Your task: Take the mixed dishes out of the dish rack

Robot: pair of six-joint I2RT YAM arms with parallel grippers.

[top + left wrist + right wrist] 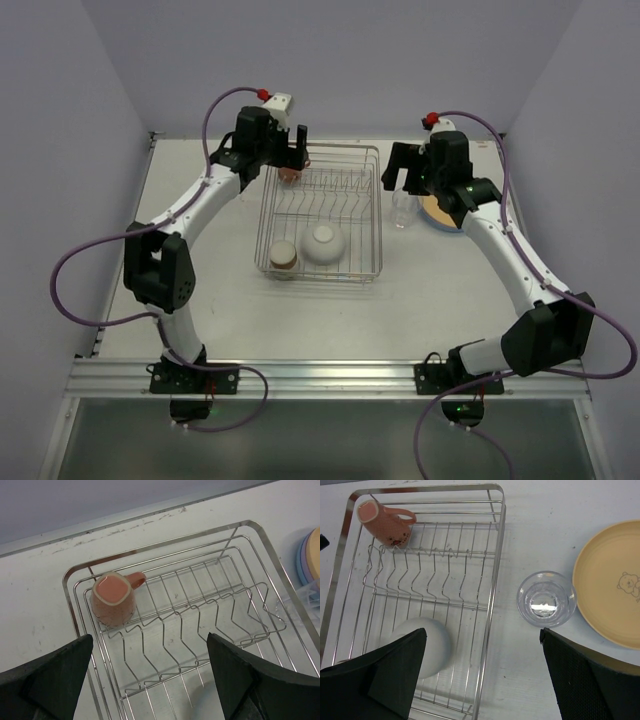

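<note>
Both are held wide and empty: the left hand [150,650] near the salmon-pink mug [114,597] in the dish rack [165,545], the right hand [482,640] by the clear glass [546,599].

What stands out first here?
The dish rack mid-table holds a salmon-pink mug in its far left corner, and a white bowl and brown cup at its near end. To its right a clear glass stands beside a yellow plate. The left gripper hangs near the mug, the right gripper near the glass, jaws open.
</note>
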